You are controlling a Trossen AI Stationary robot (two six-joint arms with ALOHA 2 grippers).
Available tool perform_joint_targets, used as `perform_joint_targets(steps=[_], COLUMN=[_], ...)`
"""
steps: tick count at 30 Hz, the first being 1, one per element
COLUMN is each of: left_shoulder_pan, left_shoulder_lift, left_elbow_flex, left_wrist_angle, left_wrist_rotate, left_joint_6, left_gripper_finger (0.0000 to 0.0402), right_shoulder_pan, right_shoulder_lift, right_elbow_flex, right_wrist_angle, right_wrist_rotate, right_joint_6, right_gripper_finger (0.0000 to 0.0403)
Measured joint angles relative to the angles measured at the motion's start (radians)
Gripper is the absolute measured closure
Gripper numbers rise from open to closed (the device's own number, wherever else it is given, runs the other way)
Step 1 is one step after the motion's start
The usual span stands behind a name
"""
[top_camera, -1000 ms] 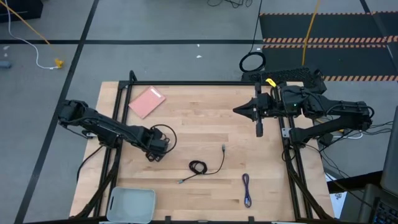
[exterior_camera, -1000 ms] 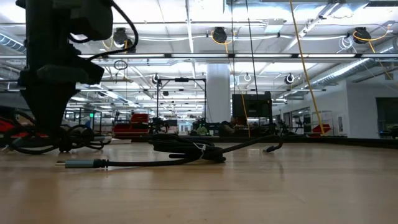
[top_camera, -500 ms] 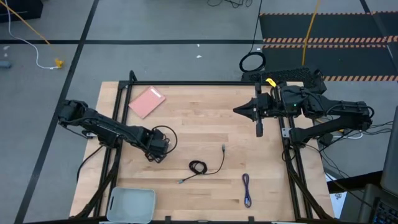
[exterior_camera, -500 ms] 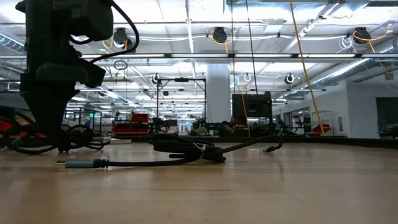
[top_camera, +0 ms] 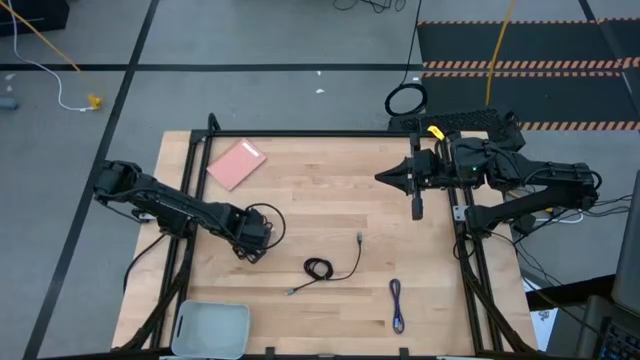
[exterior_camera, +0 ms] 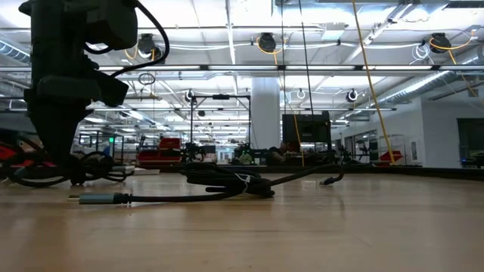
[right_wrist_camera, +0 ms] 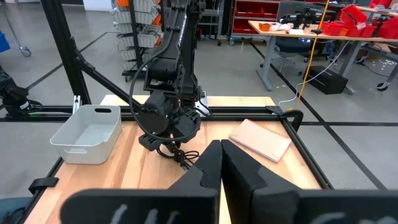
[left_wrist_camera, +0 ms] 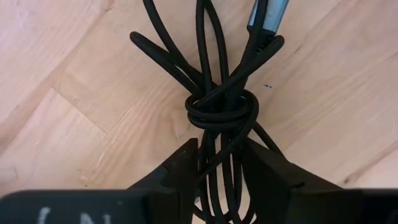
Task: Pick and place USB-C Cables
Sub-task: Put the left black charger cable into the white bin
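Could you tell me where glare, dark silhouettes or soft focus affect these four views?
Low view: bright ceiling lights backlight the scene, so the left gripper and the black cable read as dark silhouettes. Left wrist view: evenly lit, the knotted cable sharp, the fingers slightly soft. High view: even light, faint shadows on the table. Right wrist view: the near fingers look soft.

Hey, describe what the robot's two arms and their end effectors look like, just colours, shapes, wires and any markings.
Both arms are dark, jointed and slim. The left end effector has two black, wedge-shaped fingers, with pale scrawled marks on the black body behind them. The right end effector has matching black, tapered fingers and similar pale marks. A black wire loops beside the left wrist, and a yellow tag shows on the right arm.
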Motion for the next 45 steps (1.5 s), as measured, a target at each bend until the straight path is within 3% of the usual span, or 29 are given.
perform_joint_targets(steps=[16,38,45], left_shoulder_pan=[0.0,0.0,0.001], left_shoulder_lift=[0.0,0.0,0.0], left_elbow_flex=[0.0,0.007,0.04], left_wrist_angle=[0.0,0.001,-0.005], left_wrist_rotate=[0.005,0.007,0.074], left_joint_6=[0.032,0.114,0.189], left_gripper_finger=[0.0371,0.0376,0.0376], right_shoulder_pan=[0.0,0.0,0.0], right_shoulder_lift=[0.0,0.0,0.0], right_elbow_flex=[0.0,0.0,0.0], right_wrist_angle=[0.0,-0.001,-0.003], right_wrist_rotate=[0.0,0.0,0.0], right_joint_6=[0.0,0.0,0.0], right_gripper_finger=[0.0403,0.0403,0.0403])
